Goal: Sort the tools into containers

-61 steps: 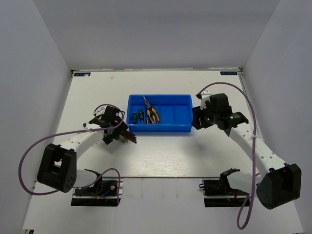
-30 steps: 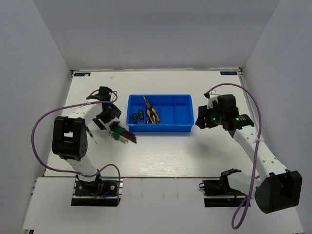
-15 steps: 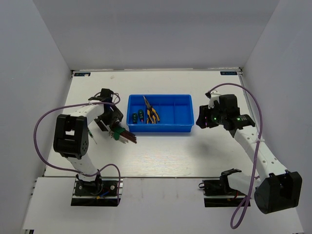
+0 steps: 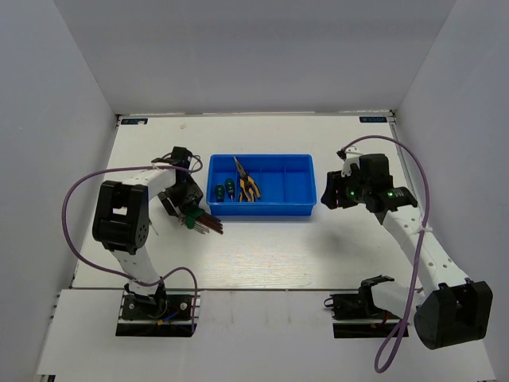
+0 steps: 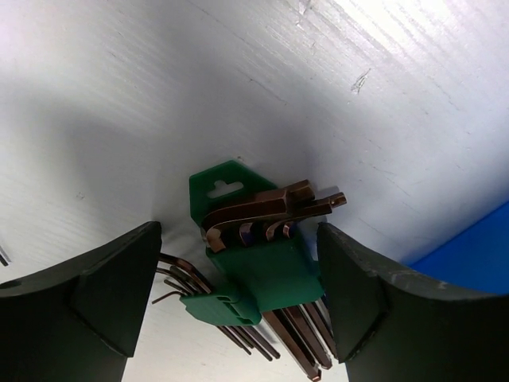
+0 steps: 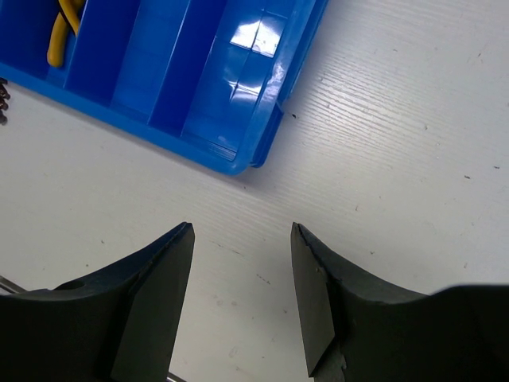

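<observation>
The blue tray point(image 4: 298, 191) lies mid-table. Two green-handled screwdrivers point(image 4: 224, 191) lie in its left compartment, and yellow-and-black pliers point(image 4: 246, 185) lie in the one beside it. The hex key set point(image 4: 205, 223) in its green holder point(image 5: 258, 267) lies on the table off the tray's near left corner. My left gripper point(image 5: 238, 298) is open and straddles the holder, one jaw on each side, as the top view point(image 4: 187, 208) also shows. My right gripper point(image 6: 241, 270) is open and empty over bare table, just off the tray's right end point(image 6: 238, 103).
The tray's right compartments point(image 4: 288, 185) hold nothing. A thin small rod point(image 4: 153, 225) lies on the table left of my left gripper. The tray's edge point(image 5: 477, 247) is close to the right of the hex keys. White walls enclose the table.
My left gripper has moved down over the hex key set. My right gripper has shifted slightly right, away from the tray's right end. The tools have not moved.
</observation>
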Robot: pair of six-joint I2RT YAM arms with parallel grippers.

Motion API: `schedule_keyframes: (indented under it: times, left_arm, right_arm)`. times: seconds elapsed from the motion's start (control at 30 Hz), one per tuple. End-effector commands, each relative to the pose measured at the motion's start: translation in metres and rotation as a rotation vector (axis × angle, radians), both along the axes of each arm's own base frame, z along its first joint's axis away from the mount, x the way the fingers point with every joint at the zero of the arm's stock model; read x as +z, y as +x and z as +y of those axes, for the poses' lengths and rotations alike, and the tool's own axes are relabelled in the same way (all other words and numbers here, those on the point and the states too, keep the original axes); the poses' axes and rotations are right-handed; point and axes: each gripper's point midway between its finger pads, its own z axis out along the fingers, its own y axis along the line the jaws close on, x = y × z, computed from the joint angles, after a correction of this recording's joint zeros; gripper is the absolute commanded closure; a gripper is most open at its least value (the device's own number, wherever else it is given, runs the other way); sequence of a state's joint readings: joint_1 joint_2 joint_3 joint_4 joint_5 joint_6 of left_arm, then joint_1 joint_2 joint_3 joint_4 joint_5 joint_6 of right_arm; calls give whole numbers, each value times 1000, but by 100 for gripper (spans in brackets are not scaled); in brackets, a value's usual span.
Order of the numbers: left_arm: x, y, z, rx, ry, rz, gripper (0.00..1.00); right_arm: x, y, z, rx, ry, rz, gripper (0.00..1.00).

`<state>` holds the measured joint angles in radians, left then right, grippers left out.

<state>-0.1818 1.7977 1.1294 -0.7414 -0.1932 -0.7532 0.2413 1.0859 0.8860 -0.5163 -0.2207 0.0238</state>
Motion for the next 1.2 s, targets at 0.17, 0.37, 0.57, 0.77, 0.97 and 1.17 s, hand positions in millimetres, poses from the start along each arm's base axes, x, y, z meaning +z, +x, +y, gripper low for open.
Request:
schedule_keyframes:
  times: [0.17,0.37,0.57,0.77,0.97,1.17]
  left_arm:
    - [-31,-35,22,-8,122,155,16]
    - [-36,-41,22,-17,135,168,42]
    - [-23,-43,28,-11,140,149,80]
    - [13,-35,33,-40,143,59,100]
    - [46,-22,35,-38,151,-24,100]
    - [69,-14,30,-46,123,-95,100]
  right_arm:
    - [17,3,2,-2,44,-60,42]
    - [21,3,1,-6,55,-70,42]
    - [20,2,0,-10,63,-64,42]
    - [20,1,0,-6,67,-63,42]
    - [21,1,0,-11,72,-64,42]
    - [21,0,0,-10,75,-62,42]
